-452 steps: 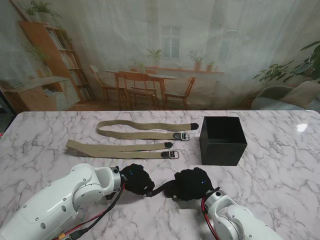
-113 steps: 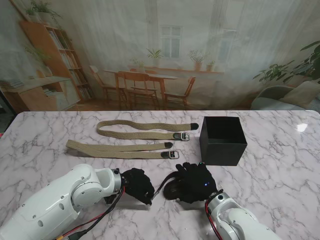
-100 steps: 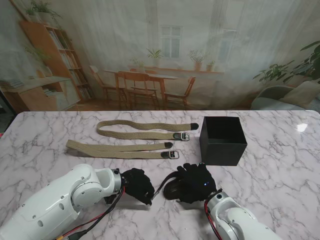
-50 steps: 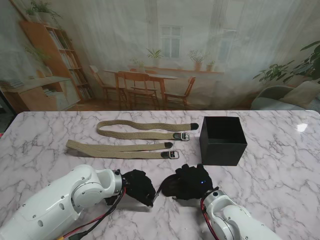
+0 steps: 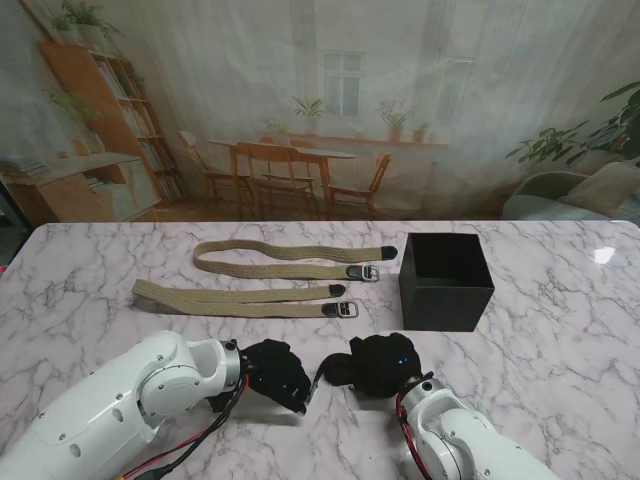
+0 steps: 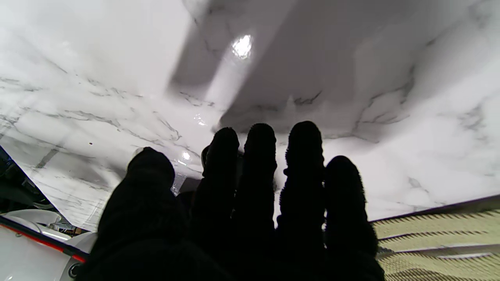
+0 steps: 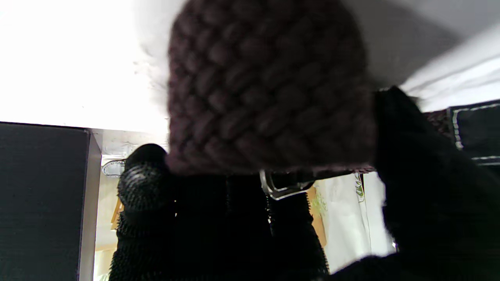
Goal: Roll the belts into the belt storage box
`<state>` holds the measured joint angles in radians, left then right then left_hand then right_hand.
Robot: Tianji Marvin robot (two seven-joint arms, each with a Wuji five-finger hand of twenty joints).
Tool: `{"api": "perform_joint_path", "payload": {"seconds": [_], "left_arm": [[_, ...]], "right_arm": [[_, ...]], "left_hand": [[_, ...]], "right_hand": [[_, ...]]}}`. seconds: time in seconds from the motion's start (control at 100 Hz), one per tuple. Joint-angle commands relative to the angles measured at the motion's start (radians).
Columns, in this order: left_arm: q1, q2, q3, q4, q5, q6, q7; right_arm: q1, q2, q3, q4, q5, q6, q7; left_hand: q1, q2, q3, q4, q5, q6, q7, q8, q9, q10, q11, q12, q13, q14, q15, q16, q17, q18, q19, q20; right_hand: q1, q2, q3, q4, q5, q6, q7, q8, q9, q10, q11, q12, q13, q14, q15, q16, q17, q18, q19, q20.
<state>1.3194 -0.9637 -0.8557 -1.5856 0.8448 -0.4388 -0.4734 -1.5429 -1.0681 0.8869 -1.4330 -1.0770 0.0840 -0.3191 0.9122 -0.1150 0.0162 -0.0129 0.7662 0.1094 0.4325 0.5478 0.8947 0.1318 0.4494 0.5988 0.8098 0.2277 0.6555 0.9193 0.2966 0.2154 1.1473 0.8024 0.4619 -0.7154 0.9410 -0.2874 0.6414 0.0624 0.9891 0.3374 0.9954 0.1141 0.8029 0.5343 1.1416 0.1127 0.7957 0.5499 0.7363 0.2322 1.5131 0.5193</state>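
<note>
Dark braided webbing fills my right hand (image 5: 385,362): a brown belt (image 7: 269,89), partly rolled, with my fingers (image 7: 148,175) curled round the coil and its metal buckle (image 7: 279,187) showing against them. A short tail of it runs toward my left hand (image 5: 277,371), which lies at about 9 o'clock from the right one, fingers together and flat over the marble surface (image 5: 560,350); I cannot tell whether it pins the tail. Farther out at 1 o'clock stands the black storage box (image 5: 445,279), open-topped. At 11 o'clock lie two tan belts, the nearer belt (image 5: 245,298) and the farther belt (image 5: 290,259), both flat and folded double. The roll itself is mostly hidden under my glove.
</note>
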Motion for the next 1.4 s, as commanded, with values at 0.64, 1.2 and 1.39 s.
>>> {"api": "perform_joint_path", "payload": {"seconds": [0.64,1.2,1.39], "left_arm": [[0.289,-0.037,-0.431,-0.195,0.282,-0.075,0.235],[0.335,-0.050,-0.559,-0.126,0.445,0.081,0.476],[0.333,-0.052,-0.554,-0.109,0.449,0.118,0.503]], "right_arm": [[-0.136,-0.004,0.148,-0.151,-0.076,-0.064,-0.104],[-0.186,0.012,0.427,-0.304,-0.251,-0.159,-0.205],[-0.136,0.021,0.509,-0.285,-0.299,-0.167,-0.206]], "left_hand": [[-0.010,0.053,-0.025,0.006,0.022,-0.005,-0.002,-0.002,-0.018,0.003,-0.030,-0.033,-0.004,0.024,-0.035,-0.032,-0.009,0.010,-0.016,0.006],[-0.020,0.066,-0.031,0.004,-0.041,-0.056,-0.044,0.043,-0.258,0.005,-0.249,-0.206,-0.204,0.009,-0.352,-0.313,-0.167,0.086,-0.373,-0.214],[-0.022,0.067,-0.030,0.004,-0.048,-0.060,-0.048,0.049,-0.268,0.006,-0.254,-0.214,-0.217,0.000,-0.356,-0.326,-0.185,0.089,-0.394,-0.221]], "right_hand": [[0.258,-0.050,0.223,0.025,0.216,-0.219,0.167,-0.006,0.175,0.014,0.090,0.057,0.175,-0.095,0.263,0.103,0.186,-0.033,0.073,-0.066],[0.263,-0.025,0.203,0.024,0.203,-0.238,0.159,0.016,0.158,0.001,0.083,0.067,0.172,-0.098,0.226,0.092,0.168,-0.034,0.055,-0.078],[0.264,-0.015,0.193,0.025,0.195,-0.256,0.157,0.026,0.149,-0.012,0.075,0.071,0.170,-0.102,0.200,0.088,0.156,-0.041,0.041,-0.081]]}}
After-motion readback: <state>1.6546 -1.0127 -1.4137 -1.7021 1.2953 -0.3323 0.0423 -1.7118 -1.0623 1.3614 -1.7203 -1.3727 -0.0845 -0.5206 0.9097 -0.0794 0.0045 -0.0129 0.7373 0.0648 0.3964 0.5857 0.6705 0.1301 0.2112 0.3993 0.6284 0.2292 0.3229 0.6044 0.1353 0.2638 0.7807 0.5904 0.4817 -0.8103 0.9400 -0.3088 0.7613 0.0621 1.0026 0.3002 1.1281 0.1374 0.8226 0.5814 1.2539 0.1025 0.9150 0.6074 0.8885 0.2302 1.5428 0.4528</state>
